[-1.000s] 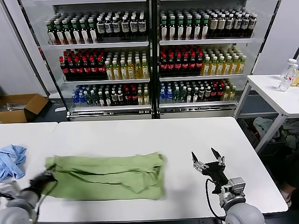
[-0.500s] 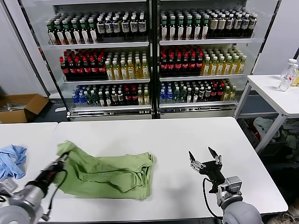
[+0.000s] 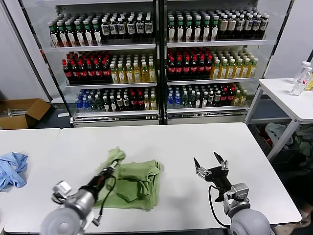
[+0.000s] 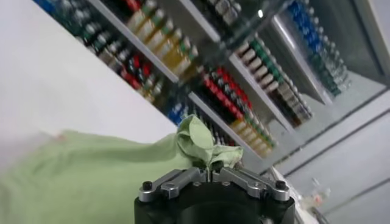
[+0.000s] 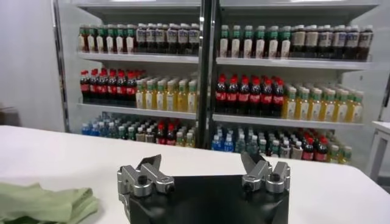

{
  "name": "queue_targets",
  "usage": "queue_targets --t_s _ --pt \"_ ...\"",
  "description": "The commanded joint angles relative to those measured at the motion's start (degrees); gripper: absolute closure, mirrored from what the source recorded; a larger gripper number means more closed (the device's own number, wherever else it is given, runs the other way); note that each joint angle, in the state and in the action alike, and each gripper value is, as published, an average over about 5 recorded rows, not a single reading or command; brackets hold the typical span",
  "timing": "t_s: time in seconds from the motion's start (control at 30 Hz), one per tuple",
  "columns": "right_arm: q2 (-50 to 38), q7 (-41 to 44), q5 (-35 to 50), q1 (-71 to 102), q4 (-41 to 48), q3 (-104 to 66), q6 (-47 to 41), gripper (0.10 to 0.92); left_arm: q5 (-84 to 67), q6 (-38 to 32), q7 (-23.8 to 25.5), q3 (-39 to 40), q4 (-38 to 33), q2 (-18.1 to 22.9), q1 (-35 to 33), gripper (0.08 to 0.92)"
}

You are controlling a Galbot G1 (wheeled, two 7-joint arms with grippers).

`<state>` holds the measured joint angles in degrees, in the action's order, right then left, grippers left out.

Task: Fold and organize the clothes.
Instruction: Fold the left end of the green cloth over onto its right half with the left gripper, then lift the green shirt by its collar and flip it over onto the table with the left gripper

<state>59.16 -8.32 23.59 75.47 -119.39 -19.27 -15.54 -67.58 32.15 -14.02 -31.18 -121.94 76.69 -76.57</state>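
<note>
The light green shirt (image 3: 134,181) lies bunched on the white table (image 3: 195,142), just left of the middle. My left gripper (image 3: 112,166) is shut on a raised fold of its left edge, held up over the shirt's left part. In the left wrist view the jaws (image 4: 208,173) meet on a peak of green cloth (image 4: 198,140). My right gripper (image 3: 211,169) hovers open to the right of the shirt, apart from it, with nothing between its fingers. In the right wrist view that gripper (image 5: 204,167) stands wide, and the shirt's edge (image 5: 42,204) shows off to one side.
A light blue garment (image 3: 12,169) lies at the table's far left edge. Glass-fronted coolers full of bottles (image 3: 156,58) stand behind the table. A cardboard box (image 3: 19,111) sits on the floor at left, and a small white side table (image 3: 288,95) at right.
My left gripper has carried the shirt's left edge up and to the right, over the rest of the shirt, which now covers less table. The right gripper has drifted slightly left.
</note>
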Motion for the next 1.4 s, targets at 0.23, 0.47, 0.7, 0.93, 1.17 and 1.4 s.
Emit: queue_targets --t_s 0.23,0.47,0.7,0.93,1.17,1.4 --pt "0.1 0.4 0.0 -1.7 1.1 1.6 0.2 0.203 9.4 1.0 7.8 5.2 -2.5 -0.1 0.4 0.747" --pt "1.4 0.5 -0.5 -2.7 1.9 2.1 0.2 0.203 15.1 0.2 9.9 -3.8 -7.9 -2.9 -7.3 0.539" --pt "1.7 0.7 -1.5 -1.5 1.9 1.6 0.7 0.203 32.8 -6.1 7.8 -5.9 4.5 -6.5 -7.2 0.331" --pt "1.2 0.9 -2.4 -0.5 2.2 1.2 1.1 0.203 36.9 -6.6 8.3 -2.7 11.8 -6.1 -4.9 0.186" --pt "0.9 0.8 -2.4 -1.4 2.1 1.3 1.0 0.203 40.3 -8.0 9.3 -1.5 17.0 -6.7 -3.8 0.177" --pt "1.2 0.7 -2.5 -1.3 1.9 1.2 0.8 0.203 27.7 -5.6 11.2 -1.9 16.1 -5.3 -4.1 0.203"
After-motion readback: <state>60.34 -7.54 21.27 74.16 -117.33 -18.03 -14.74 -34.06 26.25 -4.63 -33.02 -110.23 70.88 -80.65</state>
